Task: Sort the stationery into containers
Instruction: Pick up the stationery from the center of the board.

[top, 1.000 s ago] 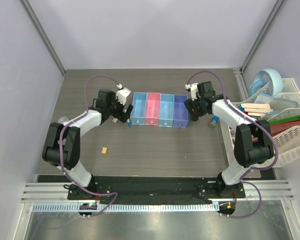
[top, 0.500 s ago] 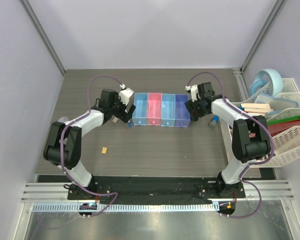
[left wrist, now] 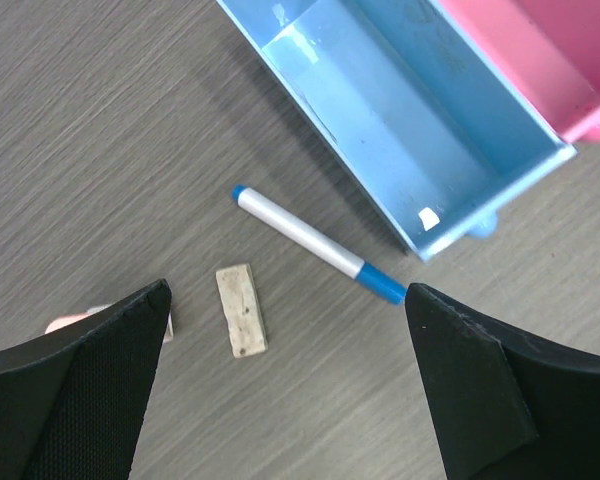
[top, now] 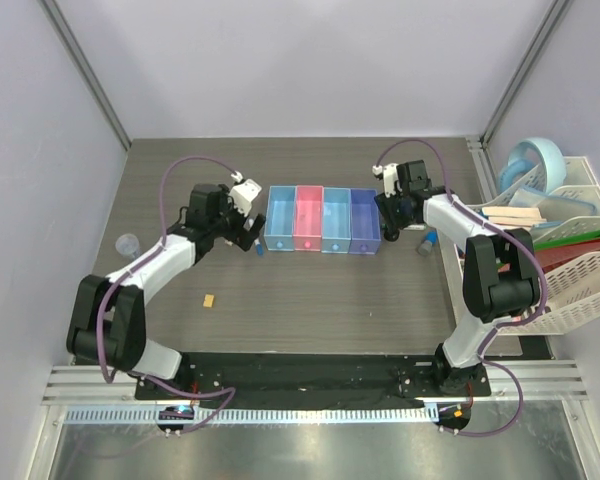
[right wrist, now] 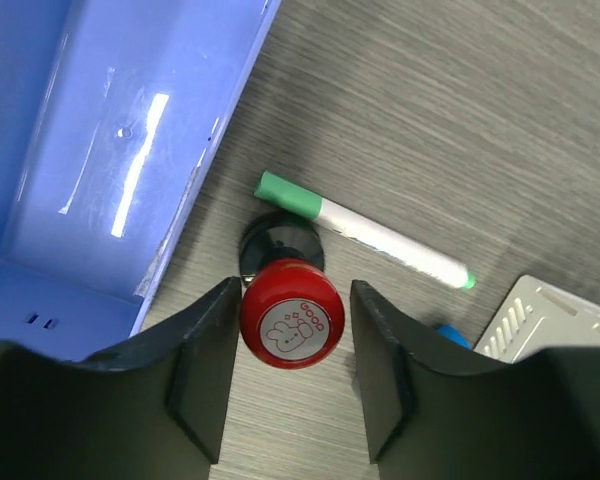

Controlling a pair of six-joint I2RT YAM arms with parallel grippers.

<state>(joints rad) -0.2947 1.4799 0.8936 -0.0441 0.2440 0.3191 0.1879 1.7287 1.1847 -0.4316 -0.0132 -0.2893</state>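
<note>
Left wrist: blue-capped pen lies diagonally, cap toward light blue bin.

Bright, even light fell from above, leaving only short, soft shadows on the worktop. White glare streaked the inner walls of the dark blue bin and the light blue bin. Both wrist views were sharp. In the overhead view the corner posts leaned outward.

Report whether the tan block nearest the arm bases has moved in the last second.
No; the tan block keeps its place on the open worktop.
</note>
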